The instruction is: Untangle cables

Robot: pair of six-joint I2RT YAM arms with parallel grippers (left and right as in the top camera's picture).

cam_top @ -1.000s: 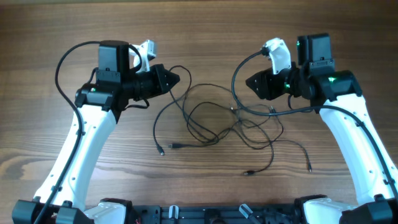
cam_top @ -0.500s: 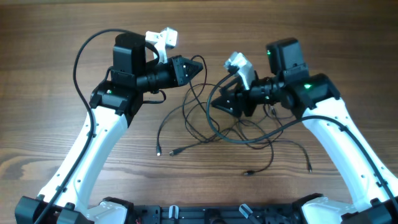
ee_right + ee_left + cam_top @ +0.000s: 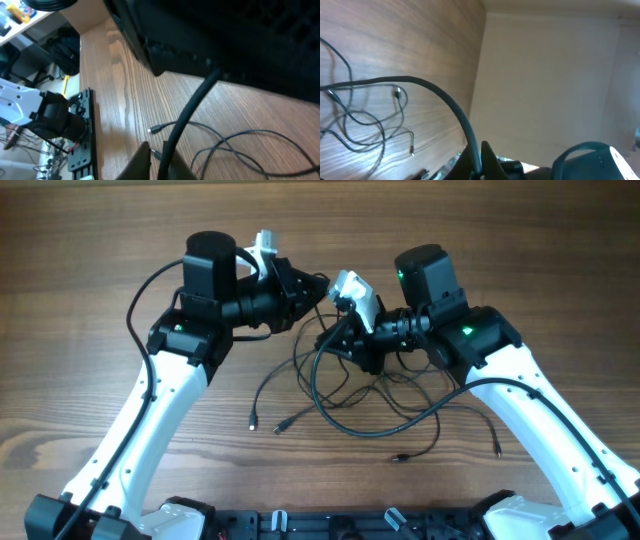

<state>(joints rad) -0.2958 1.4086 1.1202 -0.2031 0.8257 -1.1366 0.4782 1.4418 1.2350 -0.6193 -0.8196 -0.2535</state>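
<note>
The cables (image 3: 395, 395) are thin black wires lying in a loose tangle at the middle of the wooden table, with plug ends spread toward the front (image 3: 278, 427). My left gripper (image 3: 318, 285) hangs above the table behind the tangle, points right and is shut on a thin cable. My right gripper (image 3: 330, 340) points left over the tangle's upper left part and is closing on a thin cable. In the left wrist view the jaws (image 3: 479, 150) are at the bottom, with the thin loops (image 3: 360, 120) at the far left. In the right wrist view the jaws (image 3: 155, 152) hover over the thin wires (image 3: 235, 142).
The right arm's thick black cable (image 3: 330, 405) sags onto the tangle. The thin cable in my left gripper shows at the jaws in the left wrist view (image 3: 445, 97) and the right wrist view (image 3: 192, 110). A black rail (image 3: 330, 525) runs along the table's front edge.
Both arms have swung inward. The right gripper moved left over the tangle and the left gripper moved right, so the two now sit close together. The thin cables lie much as before.
</note>
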